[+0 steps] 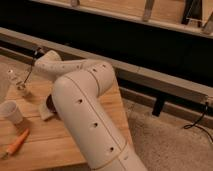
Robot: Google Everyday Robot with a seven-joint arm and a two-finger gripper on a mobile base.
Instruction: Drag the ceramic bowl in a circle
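Only a dark sliver of the ceramic bowl in my gripper shows over the wooden table [60, 145], at the left edge of my white arm [85, 110]. The arm rises from the bottom of the view, bends at the elbow and reaches left over the table, hiding the rest of the bowl. My gripper is hidden behind the arm, at the bowl.
A small white cup [11, 111] stands at the table's left. A pale block [46, 115] lies beside the bowl sliver. An orange carrot-like thing [17, 142] lies at the front left. A small clear object [21, 87] and a cable [31, 67] are at the back left.
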